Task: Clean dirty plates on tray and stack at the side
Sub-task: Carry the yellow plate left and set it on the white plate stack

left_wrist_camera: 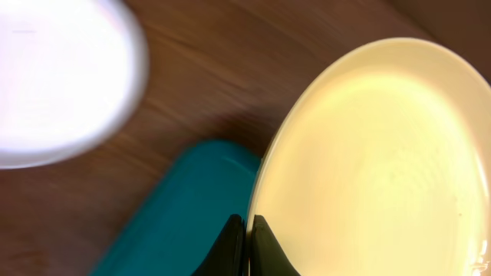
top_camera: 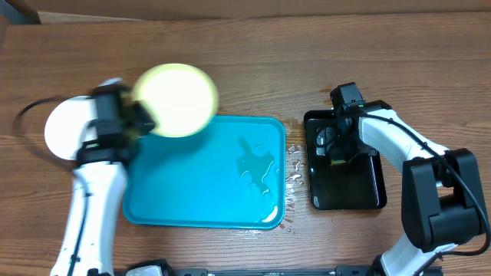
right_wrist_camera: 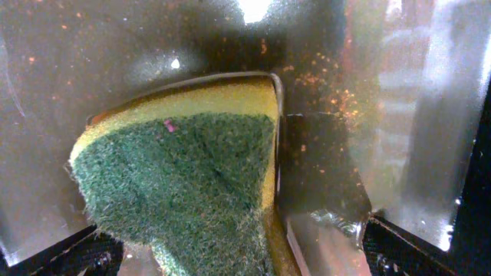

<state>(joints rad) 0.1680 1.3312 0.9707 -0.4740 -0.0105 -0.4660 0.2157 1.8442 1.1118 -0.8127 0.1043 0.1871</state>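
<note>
With left tool (left_wrist_camera: pixel 247 230) clamped on rim of pale yellow round plate (left_wrist_camera: pixel 376 161), lifted over far left corner of cyan rectangular plastic tray (top_camera: pixel 192 184), carry steady, centre over white round plate (top_camera: pixel 63 129) on wooden counter (top_camera: pixel 253 61), lower before release; right tool (top_camera: pixel 337 144) open above green-yellow sponge (right_wrist_camera: pixel 184 176).

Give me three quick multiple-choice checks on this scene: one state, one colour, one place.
1. The blue tray is: A dry; B wet with puddles; C covered in crumbs.
2. The plate in the left tool is: A white; B black; C pale yellow.
3. The sponge lies: A in the black tray; B on the blue tray; C on the held plate.

Answers:
1. B, water glistens on the tray's right half.
2. C, both the overhead and left wrist views show a pale yellow disc pinched at its rim.
3. A, the right wrist view shows it on the glossy black floor.
</note>
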